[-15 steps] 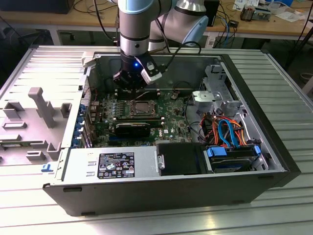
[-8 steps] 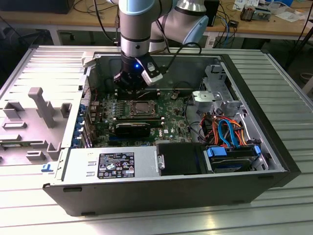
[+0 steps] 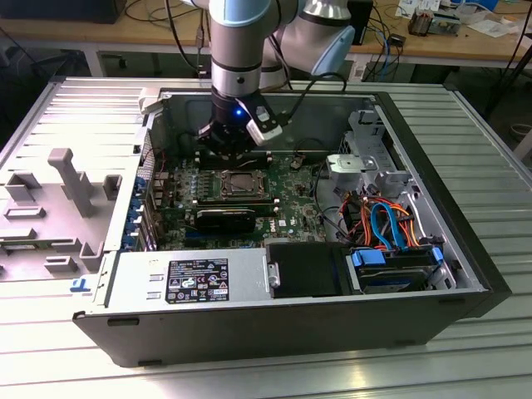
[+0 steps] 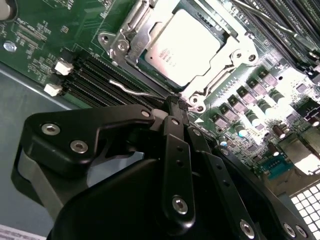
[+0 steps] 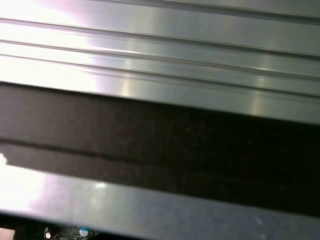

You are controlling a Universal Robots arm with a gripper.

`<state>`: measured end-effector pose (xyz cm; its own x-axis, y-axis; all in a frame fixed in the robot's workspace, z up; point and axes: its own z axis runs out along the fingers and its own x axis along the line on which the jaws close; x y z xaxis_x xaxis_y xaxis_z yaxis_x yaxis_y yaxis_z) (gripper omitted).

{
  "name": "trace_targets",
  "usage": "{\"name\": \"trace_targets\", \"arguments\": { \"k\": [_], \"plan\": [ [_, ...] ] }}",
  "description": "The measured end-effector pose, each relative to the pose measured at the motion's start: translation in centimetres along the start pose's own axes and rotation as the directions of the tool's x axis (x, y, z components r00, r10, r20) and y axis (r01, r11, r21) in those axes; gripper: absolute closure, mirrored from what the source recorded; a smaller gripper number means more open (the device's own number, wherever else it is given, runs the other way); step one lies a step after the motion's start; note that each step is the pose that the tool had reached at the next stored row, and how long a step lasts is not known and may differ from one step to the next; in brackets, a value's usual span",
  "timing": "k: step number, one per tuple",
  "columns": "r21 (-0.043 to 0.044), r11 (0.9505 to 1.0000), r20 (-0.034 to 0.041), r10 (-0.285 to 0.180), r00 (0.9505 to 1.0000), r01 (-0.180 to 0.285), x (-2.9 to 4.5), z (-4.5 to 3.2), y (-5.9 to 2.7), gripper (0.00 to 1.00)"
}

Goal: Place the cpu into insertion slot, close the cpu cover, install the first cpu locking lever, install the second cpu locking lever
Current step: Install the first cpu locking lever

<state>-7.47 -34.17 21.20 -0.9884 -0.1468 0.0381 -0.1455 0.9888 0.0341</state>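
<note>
On the exterior view's left, a grey plastic shroud (image 3: 62, 195) lies on the ribbed metal table (image 3: 490, 150), just beside the open computer case (image 3: 274, 328). Inside the case, along its near edge, sits the power supply (image 3: 187, 281), and beyond it the green motherboard (image 3: 287, 208) lies flat. A black block (image 3: 226, 219) rests on the board just in front of the socket. My arm (image 3: 245, 50) comes down over the board's far side, and my gripper (image 3: 226, 143) hangs low just behind the socket. In the second wrist view my gripper (image 4: 176, 102) has its fingers (image 4: 172, 145) drawn together with no gap between them and nothing held; the tips stand at the socket's edge, next to a thin wire lever (image 4: 131, 90) that runs along the side of the socket. The cpu (image 4: 182, 42) sits seated in the socket, its silver top facing up, and the cover (image 4: 232, 47) lies down flat around it, framing it through its square window. In the exterior view the cpu (image 3: 238, 184) shows as a dull square in the middle of the socket. Further to the exterior view's right, orange and blue cables (image 3: 382, 220) bundle beside a drive (image 3: 395, 270) in the case's near corner. In the first wrist view, the ribbed table (image 5: 160, 45) runs past the dark case wall (image 5: 165, 145).
</note>
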Motion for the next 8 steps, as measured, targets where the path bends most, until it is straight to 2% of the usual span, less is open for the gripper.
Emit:
{"name": "trace_targets", "arguments": {
  "k": [8],
  "plan": [
    [-0.0004,1.0000,-0.0029,0.000,1.0000,0.000,-0.99,0.03,-0.15,0.89]
  ]
}}
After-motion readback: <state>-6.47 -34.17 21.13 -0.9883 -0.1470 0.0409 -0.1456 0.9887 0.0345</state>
